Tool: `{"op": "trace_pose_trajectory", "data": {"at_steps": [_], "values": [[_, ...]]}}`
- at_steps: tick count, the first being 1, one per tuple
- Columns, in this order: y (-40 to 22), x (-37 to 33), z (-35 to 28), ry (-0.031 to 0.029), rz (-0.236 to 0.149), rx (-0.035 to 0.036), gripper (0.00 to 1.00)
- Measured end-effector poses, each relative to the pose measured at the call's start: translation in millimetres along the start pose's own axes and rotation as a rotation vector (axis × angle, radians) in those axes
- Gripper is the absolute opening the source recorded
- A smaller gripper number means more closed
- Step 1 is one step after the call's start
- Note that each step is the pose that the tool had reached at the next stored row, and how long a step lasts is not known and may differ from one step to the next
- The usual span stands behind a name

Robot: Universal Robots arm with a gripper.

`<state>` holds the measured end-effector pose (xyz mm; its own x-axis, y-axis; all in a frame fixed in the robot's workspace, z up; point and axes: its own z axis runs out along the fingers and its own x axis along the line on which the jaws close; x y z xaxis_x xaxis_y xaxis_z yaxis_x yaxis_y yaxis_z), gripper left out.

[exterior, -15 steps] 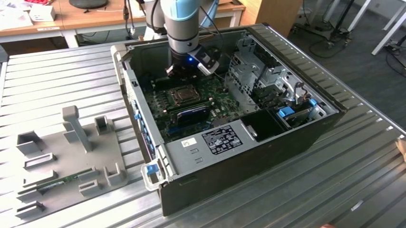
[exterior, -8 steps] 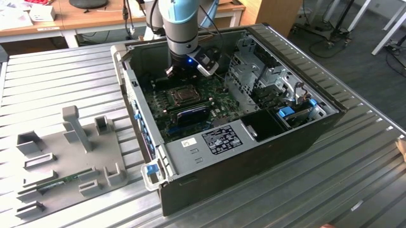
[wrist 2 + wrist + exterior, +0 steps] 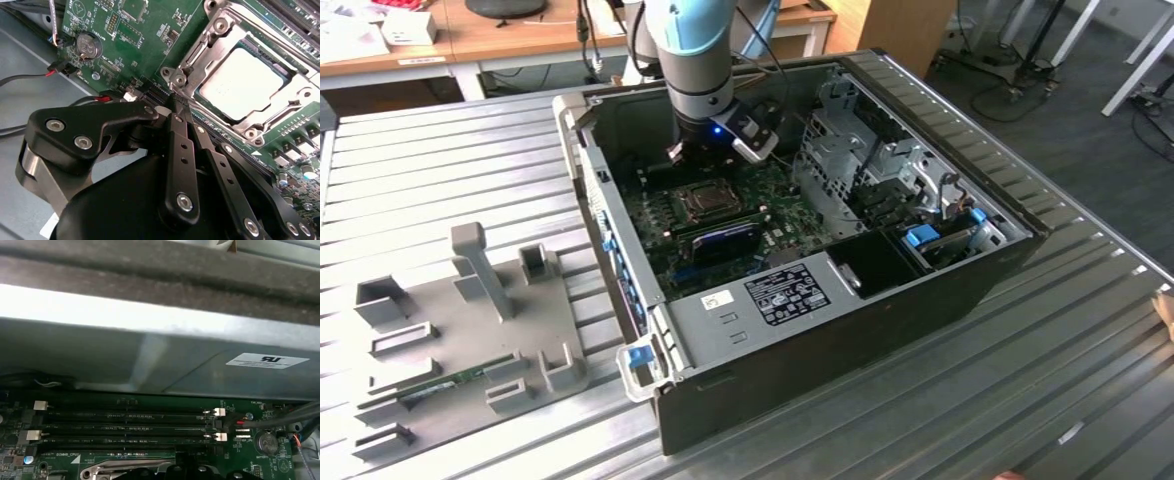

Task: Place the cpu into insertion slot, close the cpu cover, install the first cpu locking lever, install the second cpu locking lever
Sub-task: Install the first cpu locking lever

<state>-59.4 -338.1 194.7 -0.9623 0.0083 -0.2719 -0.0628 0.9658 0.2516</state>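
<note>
The cpu [image 3: 245,82], a pale silver square, lies seated in the insertion slot [image 3: 707,200] on the green board inside the open computer case. The silver cpu cover [image 3: 220,30] lies flat around it, its cut-out framing the chip. My gripper [image 3: 176,100] is shut with nothing between its fingers [image 3: 175,130]. Its tips sit at a corner of the socket frame, just beside the cover. In the exterior view the gripper [image 3: 696,158] hangs low over the board at the socket's far edge.
Long black memory slots [image 3: 130,427] run beside the socket, under the case wall [image 3: 150,360]. A coin battery [image 3: 88,45] and red-black cables [image 3: 30,77] lie near the fingers. A drive cage [image 3: 881,170] fills the case's right. A grey fixture plate [image 3: 454,330] lies outside, left.
</note>
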Motion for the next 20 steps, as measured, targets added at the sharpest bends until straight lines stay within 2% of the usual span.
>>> {"op": "trace_pose_trajectory", "data": {"at_steps": [6,9,13,15,17,20], "values": [[-2.0,5.8,-1.4,-0.0133,-0.003,-0.0021,0.10],[-2.8,8.6,-1.4,-0.0281,-0.005,-0.0089,0.10],[-4.6,11.3,-2.1,-0.0499,-0.005,-0.0269,0.10],[-5.7,13.0,-2.6,-0.0583,-0.006,-0.0320,0.10],[-6.2,14.0,-2.7,-0.0626,-0.007,-0.0340,0.10],[-6.2,14.0,-2.6,-0.0627,-0.007,-0.0339,0.10]]}}
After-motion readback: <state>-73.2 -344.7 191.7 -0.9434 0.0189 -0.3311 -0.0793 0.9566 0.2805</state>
